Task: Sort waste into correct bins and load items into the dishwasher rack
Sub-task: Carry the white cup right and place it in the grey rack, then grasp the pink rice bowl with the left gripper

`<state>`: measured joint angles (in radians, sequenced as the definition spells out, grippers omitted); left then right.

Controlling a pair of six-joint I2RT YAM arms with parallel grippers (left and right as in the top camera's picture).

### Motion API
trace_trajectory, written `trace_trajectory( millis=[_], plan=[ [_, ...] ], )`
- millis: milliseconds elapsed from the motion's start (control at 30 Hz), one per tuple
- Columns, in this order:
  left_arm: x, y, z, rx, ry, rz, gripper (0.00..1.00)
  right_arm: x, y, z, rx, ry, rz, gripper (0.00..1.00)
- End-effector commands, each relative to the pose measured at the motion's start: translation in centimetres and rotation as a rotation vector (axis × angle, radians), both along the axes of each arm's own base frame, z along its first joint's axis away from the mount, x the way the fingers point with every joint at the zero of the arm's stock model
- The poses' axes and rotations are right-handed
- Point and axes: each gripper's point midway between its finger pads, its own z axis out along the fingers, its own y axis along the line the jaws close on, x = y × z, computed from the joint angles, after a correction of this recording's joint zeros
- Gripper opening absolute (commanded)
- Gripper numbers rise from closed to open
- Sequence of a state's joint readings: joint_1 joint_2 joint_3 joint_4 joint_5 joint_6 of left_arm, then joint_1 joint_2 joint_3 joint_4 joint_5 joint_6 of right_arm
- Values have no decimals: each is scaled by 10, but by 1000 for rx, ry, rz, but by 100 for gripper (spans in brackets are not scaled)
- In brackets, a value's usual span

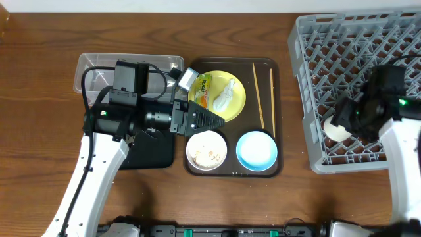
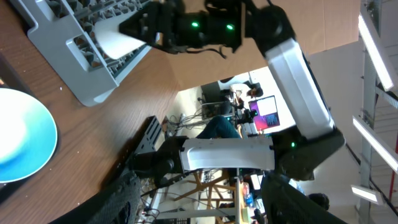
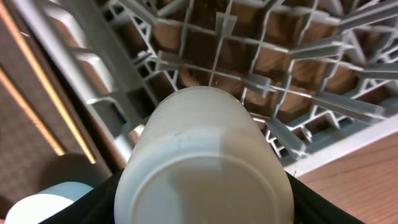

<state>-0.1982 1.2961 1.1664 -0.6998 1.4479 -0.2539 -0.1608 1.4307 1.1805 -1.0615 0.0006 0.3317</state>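
Observation:
The pale yellow plate [image 1: 231, 105] lies on a brown tray and carries the green-and-yellow wrapper [image 1: 203, 85] and a white scrap [image 1: 227, 92]. The white bowl [image 1: 206, 150] holds rice scraps. The light blue bowl [image 1: 256, 150] stands beside it and also shows in the left wrist view [image 2: 22, 140]. Two chopsticks [image 1: 258, 95] lie right of the plate. My left gripper [image 1: 212, 121] is open and empty over the tray, between plate and white bowl; its fingers [image 2: 205, 208] are apart. My right gripper [image 1: 343, 122] is opening around a white cup [image 3: 205, 162] inside the grey rack [image 1: 355, 39].
The clear tub [image 1: 99, 69] stands at the back left. The black tray [image 1: 154, 153] lies partly under my left arm. The brown serving tray [image 1: 279, 118] sits between the bins and the rack. The rack's front left corner [image 3: 112, 106] is close to the cup.

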Motion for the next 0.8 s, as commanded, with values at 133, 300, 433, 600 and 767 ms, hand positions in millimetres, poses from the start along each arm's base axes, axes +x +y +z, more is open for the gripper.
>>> trace_trajectory(
  millis=[133,300,433,600,767],
  plan=[
    [11,2,-9,81,-34,63,65,4,0,-15,28,33,-14,94],
    [18,7,-27,181,-12,126,65,9,21,22,100,-110,71,99],
    [29,16,-71,450,-18,240,64,4,78,72,314,-302,282,99],
    [37,50,-138,972,-36,430,64,-17,114,106,424,-394,408,99],
    [29,28,-176,1157,-24,425,57,-34,124,108,435,-371,437,99]
  ],
)
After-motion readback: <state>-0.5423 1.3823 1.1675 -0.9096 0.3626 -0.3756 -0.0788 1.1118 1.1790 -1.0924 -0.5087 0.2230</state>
